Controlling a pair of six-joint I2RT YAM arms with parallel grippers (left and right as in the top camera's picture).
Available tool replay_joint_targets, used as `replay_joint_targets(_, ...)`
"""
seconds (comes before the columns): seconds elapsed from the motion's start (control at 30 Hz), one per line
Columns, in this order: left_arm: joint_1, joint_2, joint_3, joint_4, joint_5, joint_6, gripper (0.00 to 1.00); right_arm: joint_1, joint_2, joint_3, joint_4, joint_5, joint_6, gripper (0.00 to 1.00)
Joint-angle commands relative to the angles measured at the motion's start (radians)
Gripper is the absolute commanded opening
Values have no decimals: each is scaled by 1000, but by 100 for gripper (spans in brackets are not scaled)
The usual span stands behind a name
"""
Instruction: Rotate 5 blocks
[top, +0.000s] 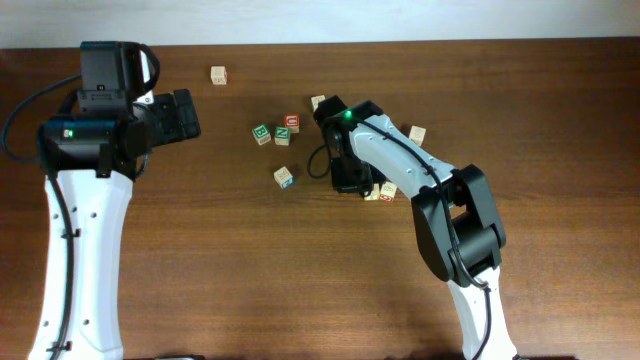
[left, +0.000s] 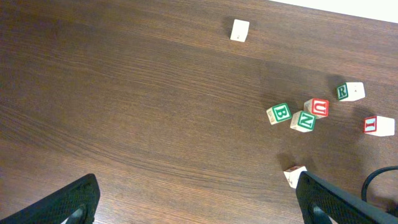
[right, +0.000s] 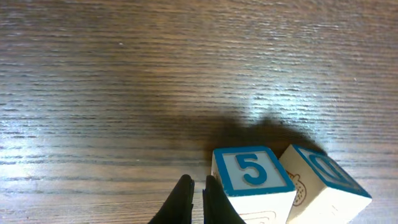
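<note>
Pressing sideways is the risk. The right gripper (right: 198, 198) sits low over the dark wooden table (right: 93, 74), fingers together and empty, just left of the pale wooden cube with a blue 5 (right: 252, 171). That cube touches a second pale blue-printed cube (right: 323, 186), so a shove could slide both instead of turning one. Well apart, the left gripper (left: 198, 193) hangs spread wide, holding nothing. Overhead, the right arm leaves most of this pair in view, and the wrist frame cuts off their bases. Other lettered cubes (left: 303, 121) lie scattered nearby.
</note>
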Motion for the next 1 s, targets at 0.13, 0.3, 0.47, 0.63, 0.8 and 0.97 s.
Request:
replay_joint_targets(0.13,5,7,17,-2,-11,-13,99,-26,6,-6,-20,-2,102,9)
replay_joint_targets(0.3,5,7,17,-2,-11,-13,99,-50,5,-5,-18,-10,79,9)
replay_joint_targets(0.47,5,7,17,-2,-11,-13,99,-50,5,35,-24,-60,-58,9)
replay_joint_targets(0.63,5,7,17,-2,-11,-13,99,-50,5,179,-78,-108,-121,10)
replay_joint_targets(0.8,5,7,17,-2,-11,-12,99,-26,6,231,27,-326,-123,20)
replay_joint_targets(0.97,5,7,17,-2,-11,-12,99,68,7,203,199,-305,40,41)
